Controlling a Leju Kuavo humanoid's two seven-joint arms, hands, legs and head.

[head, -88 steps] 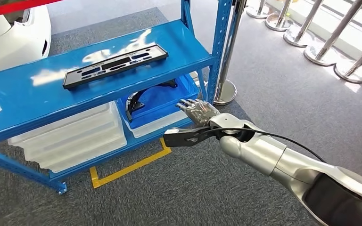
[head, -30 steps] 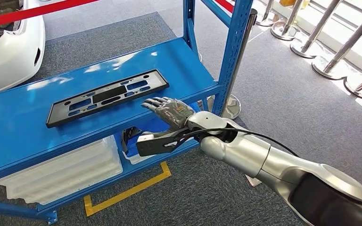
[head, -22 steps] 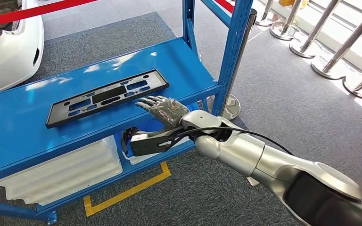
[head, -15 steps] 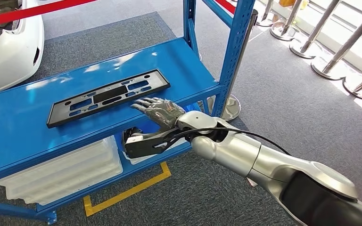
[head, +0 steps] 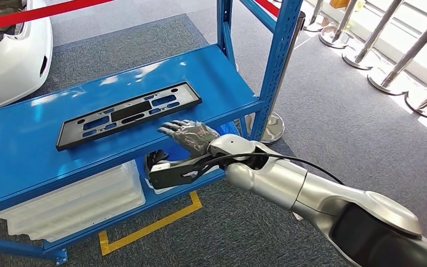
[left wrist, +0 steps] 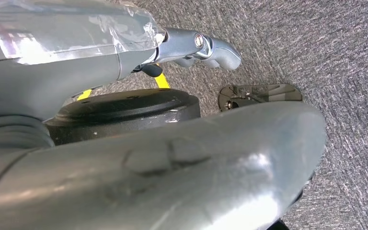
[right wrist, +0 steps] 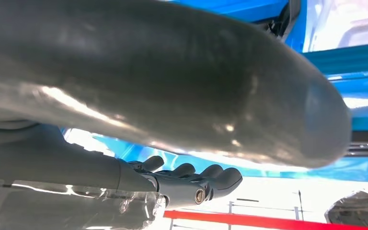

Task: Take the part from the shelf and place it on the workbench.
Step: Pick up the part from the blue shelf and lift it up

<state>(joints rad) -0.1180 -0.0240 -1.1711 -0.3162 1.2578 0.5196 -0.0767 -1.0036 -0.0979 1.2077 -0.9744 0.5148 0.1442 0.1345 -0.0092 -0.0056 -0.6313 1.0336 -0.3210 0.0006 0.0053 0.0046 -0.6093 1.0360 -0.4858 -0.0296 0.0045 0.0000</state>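
The flat black plastic plate with rectangular cut-outs (head: 129,115) lies flat on the glossy blue metal shelf (head: 28,139), slightly askew, its long near edge open to a reach. The right robot hand (head: 188,133), grey and glossy with fingers spread and holding nothing, hovers just right of and nearer than the plate, palm down, probably lining up with that edge. The left robot hand (left wrist: 206,48) hangs over grey carpet with fingers open, holding nothing.

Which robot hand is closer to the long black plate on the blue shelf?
The right hand. It hovers over the shelf beside the black plate, fingers spread, not touching. The left hand hangs low over grey carpet, away from the shelf.
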